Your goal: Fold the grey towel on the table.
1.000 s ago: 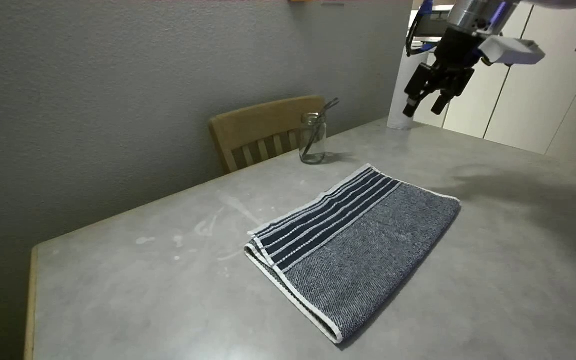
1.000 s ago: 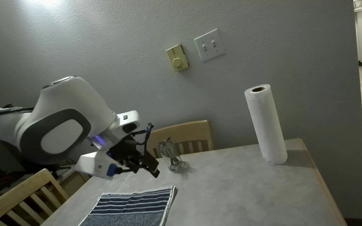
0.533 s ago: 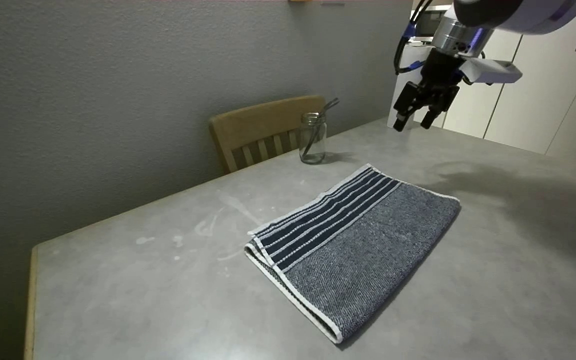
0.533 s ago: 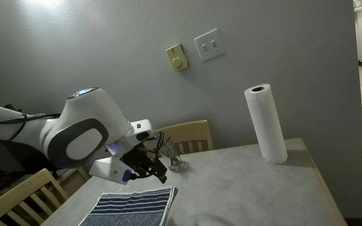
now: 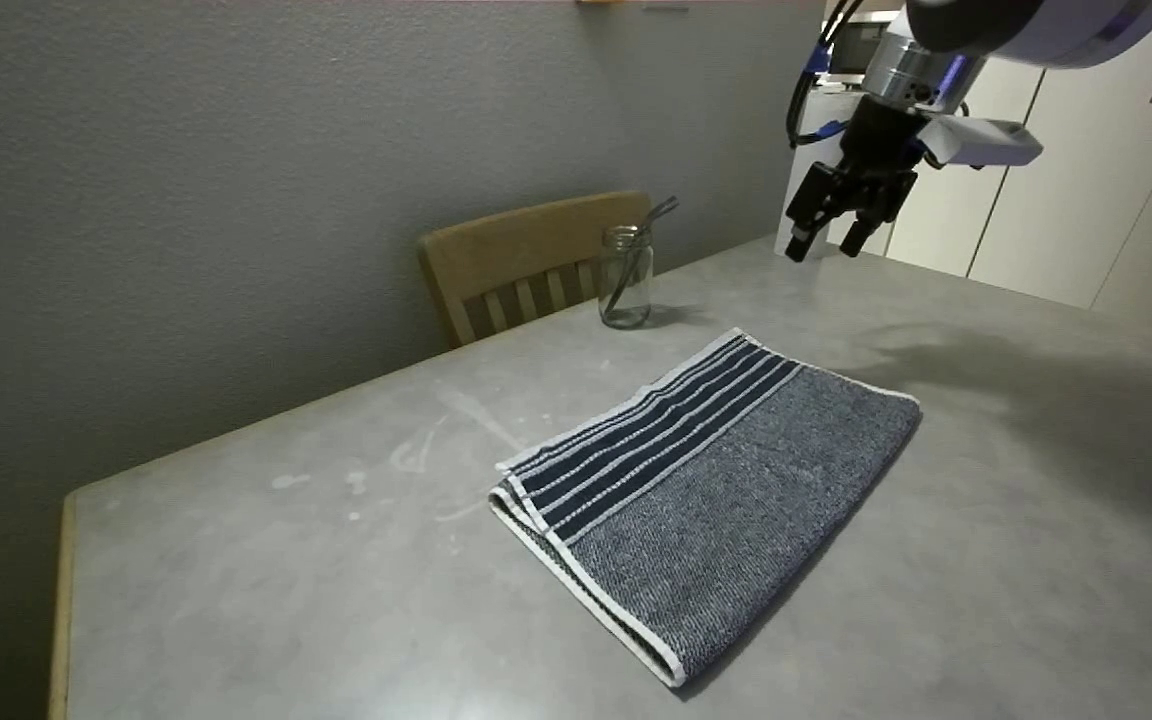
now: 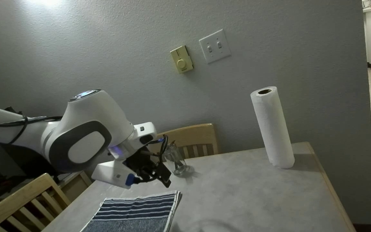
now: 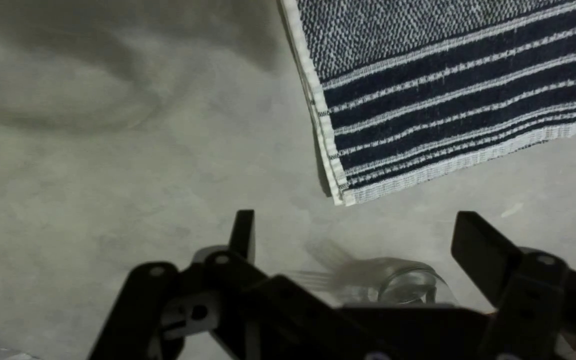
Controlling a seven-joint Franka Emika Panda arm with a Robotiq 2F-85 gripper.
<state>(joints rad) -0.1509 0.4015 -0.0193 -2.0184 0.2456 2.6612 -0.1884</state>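
The grey towel (image 5: pixel 736 500) lies flat on the light grey table (image 5: pixel 286 600). It is doubled over, with stacked pale edges along its near short side. Its white-striped end faces the wall and also shows in an exterior view (image 6: pixel 137 209), where the lower part is cut off. In the wrist view, a striped corner of the towel (image 7: pixel 448 75) lies ahead of the fingertips. My gripper (image 7: pixel 355 217) is wide open with nothing between its fingers. In an exterior view the gripper (image 5: pixel 824 252) hangs above the table, beyond the towel and apart from it.
A glass jar (image 5: pixel 626 290) with utensils stands near the wall-side edge; it also shows below the jaws in the wrist view (image 7: pixel 410 287). A paper towel roll (image 6: pixel 272 129) stands near a corner. Wooden chairs (image 5: pixel 526 245) (image 6: pixel 24 203) stand at the table's edges.
Over the first half second my arm moved lower and across towards the jar side of the table. Since then it has barely moved. The towel has not moved and the gripper stays open.
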